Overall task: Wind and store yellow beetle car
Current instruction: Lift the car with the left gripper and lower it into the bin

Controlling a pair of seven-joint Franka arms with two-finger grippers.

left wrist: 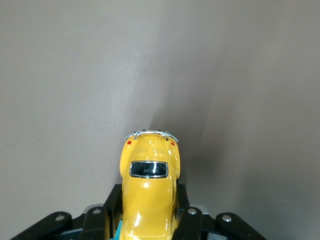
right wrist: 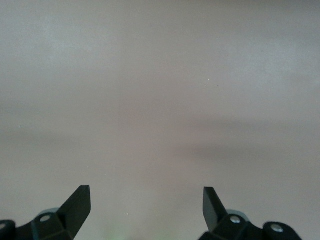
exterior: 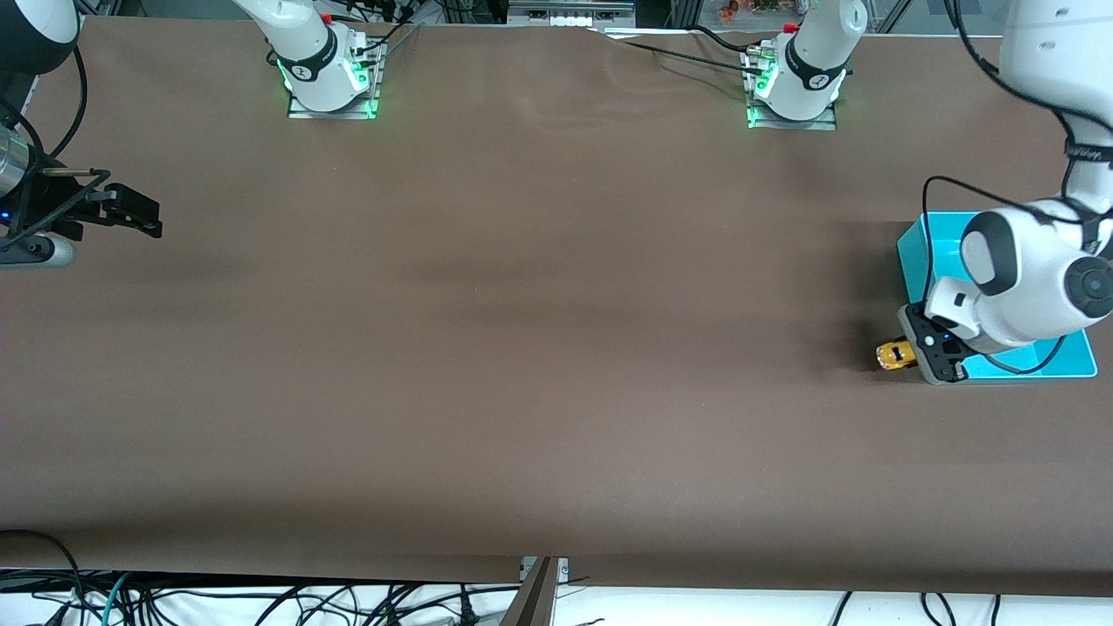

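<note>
The yellow beetle car [exterior: 895, 355] hangs over the brown table beside the teal bin [exterior: 920, 250], at the left arm's end. My left gripper [exterior: 920, 355] is shut on the car's body. In the left wrist view the yellow beetle car [left wrist: 148, 192] sits between the two black fingers [left wrist: 187, 220], its dark rear window and chrome bumper pointing away from the gripper. My right gripper [exterior: 143, 217] waits at the right arm's end of the table, high over the bare cloth. In the right wrist view the right gripper [right wrist: 146, 200] stands open with nothing between its fingers.
The teal bin lies partly under the left arm's wrist [exterior: 1026, 278]. The two arm bases [exterior: 330, 74] [exterior: 796, 83] stand along the table edge farthest from the front camera. Cables hang below the table edge [exterior: 539, 569] nearest that camera.
</note>
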